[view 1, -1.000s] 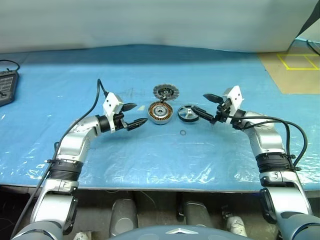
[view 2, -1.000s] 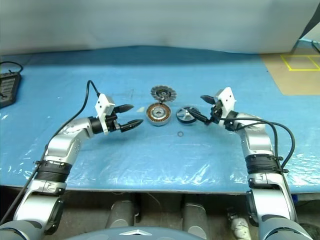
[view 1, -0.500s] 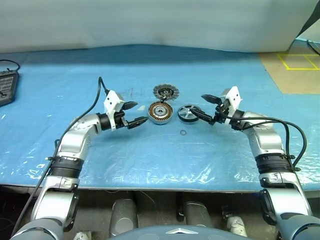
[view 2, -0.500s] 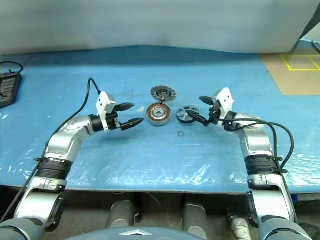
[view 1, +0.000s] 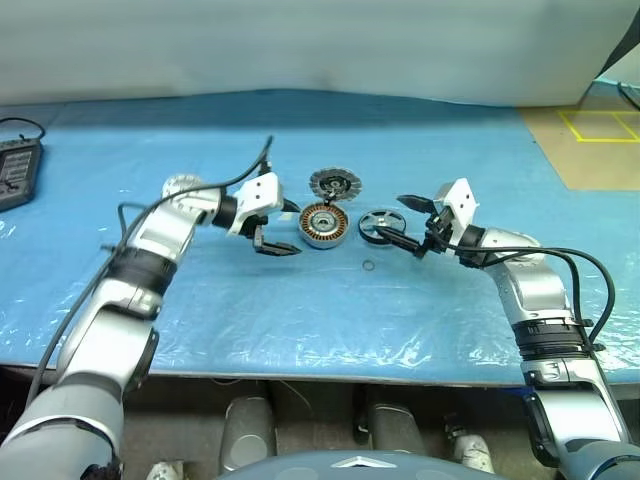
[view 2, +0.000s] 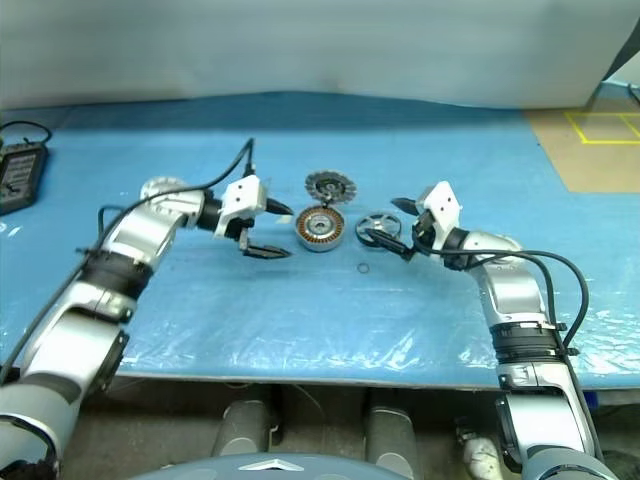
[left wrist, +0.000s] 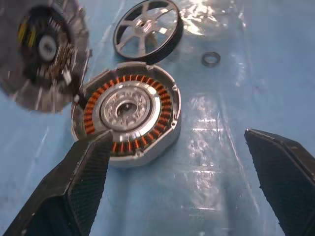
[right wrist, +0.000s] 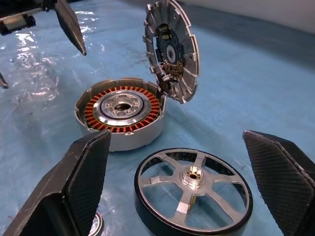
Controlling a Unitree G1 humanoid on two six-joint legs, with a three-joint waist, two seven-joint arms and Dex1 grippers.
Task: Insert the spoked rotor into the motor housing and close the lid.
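The motor housing [view 1: 323, 223], a grey puck with its copper winding ring facing up, lies mid-table. The toothed silver lid [view 1: 333, 182] stands tilted up at the housing's far rim. Just right of the housing, the black-rimmed spoked rotor [view 1: 378, 224] lies flat on the blue sheet. My left gripper [view 1: 285, 229] hovers open just left of the housing, one finger above the other, with nothing in it. In the left wrist view the housing [left wrist: 125, 110] sits ahead of its fingers [left wrist: 78, 196]. My right gripper [view 1: 392, 218] is open above the table at the rotor's right side, and the rotor [right wrist: 192, 191] lies below and ahead of its fingers [right wrist: 280, 182].
A small metal ring [view 1: 367, 265] lies loose in front of the rotor. A black device [view 1: 15, 170] sits at the far left edge. A tan patch with yellow tape [view 1: 590, 140] lies at the far right. The table's front edge [view 1: 320, 378] is near.
My left arm has raised its elbow and rolled its wrist, carrying the open gripper right, up to the housing. The right gripper has barely moved.
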